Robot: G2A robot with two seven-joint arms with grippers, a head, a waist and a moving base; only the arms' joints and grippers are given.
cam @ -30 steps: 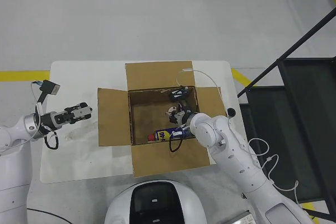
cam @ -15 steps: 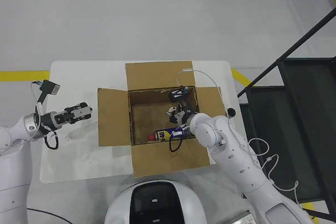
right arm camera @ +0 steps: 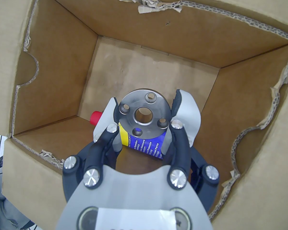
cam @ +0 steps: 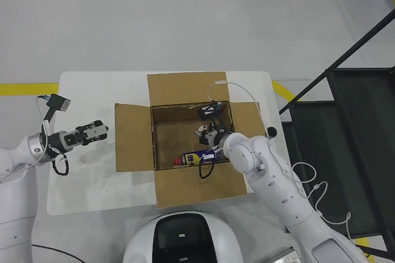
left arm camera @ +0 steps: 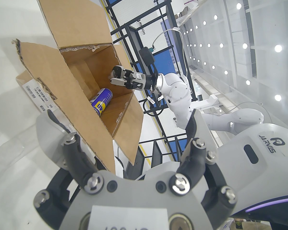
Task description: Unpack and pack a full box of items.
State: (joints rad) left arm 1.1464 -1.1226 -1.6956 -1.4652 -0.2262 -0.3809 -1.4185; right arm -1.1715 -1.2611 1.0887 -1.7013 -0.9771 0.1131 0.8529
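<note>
Box (cam: 133, 137) sits on the table (cam: 85, 191), all four flaps folded out. On its floor I count one item, a spray can (cam: 197, 158), lying on its side along the 6 o'clock wall with its red cap toward 9 o'clock. The rest of the floor is bare cardboard.

Right gripper (right arm camera: 146, 101) is over the 3 o'clock side of the opening, clamped on a metal disc (right arm camera: 156, 110). The fingers (right arm camera: 180, 111) press on opposite edges of its rim, and its drilled flat face is turned to the wrist camera. The disc hangs above the can and looks apart from it.

Left gripper (cam: 105, 129) hovers over the table at the box's 9 o'clock, fingers spread, nothing between them.

My read is that the disc is either going in or coming out, and I cannot tell which. Either way the can remains to be handled, and the flaps are unclosed.
</note>
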